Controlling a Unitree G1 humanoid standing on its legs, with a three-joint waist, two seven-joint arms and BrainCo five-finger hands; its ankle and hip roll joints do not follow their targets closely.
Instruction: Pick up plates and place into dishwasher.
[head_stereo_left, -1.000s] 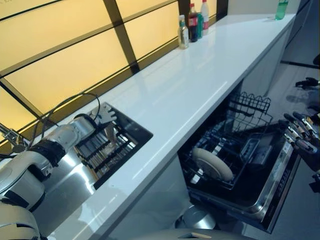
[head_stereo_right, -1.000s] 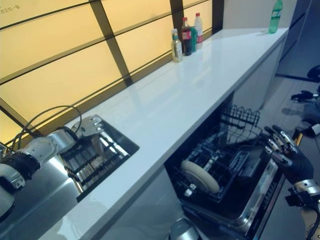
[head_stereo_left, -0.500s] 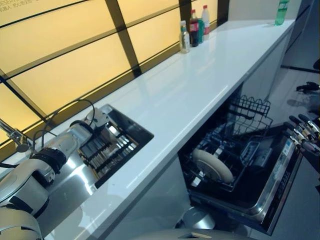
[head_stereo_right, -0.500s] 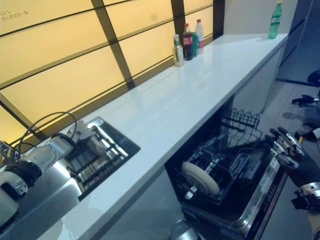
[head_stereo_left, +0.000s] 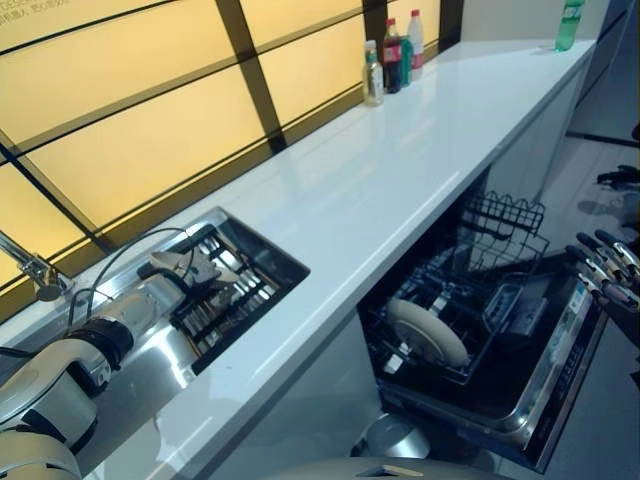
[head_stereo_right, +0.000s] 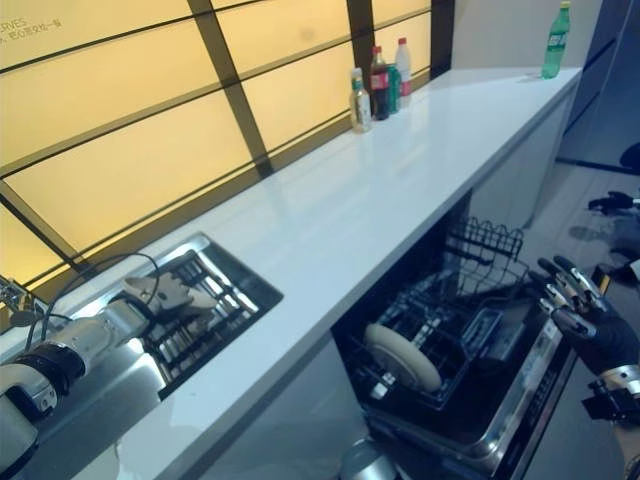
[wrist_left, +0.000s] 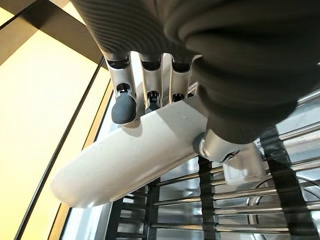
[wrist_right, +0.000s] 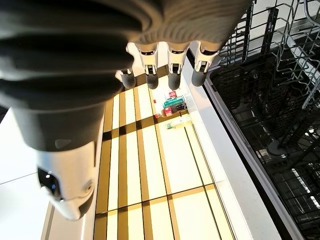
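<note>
My left hand (wrist_left: 123, 109) is shut on a white plate (wrist_left: 125, 165), with the fingers on its top face and the thumb beneath its rim. In the eye views this hand (head_stereo_left: 185, 270) hangs over the black dish rack (head_stereo_left: 235, 295) in the steel sink. A second white plate (head_stereo_left: 428, 332) stands on edge in the lower rack of the open dishwasher. My right hand (head_stereo_left: 605, 275) hovers open beside the far edge of the dishwasher door (head_stereo_left: 560, 360), holding nothing.
A long white counter (head_stereo_left: 400, 170) runs above the dishwasher. Several bottles (head_stereo_left: 390, 50) stand by the amber wall panels, and a green bottle (head_stereo_left: 568, 20) stands at the far end. A wire upper rack (head_stereo_left: 500, 215) juts out. A faucet (head_stereo_left: 35, 272) stands left of the sink.
My left hand has drawn back and down over the sink rack, now with the white plate in it. The right hand has barely moved. The camera has shifted slightly.
</note>
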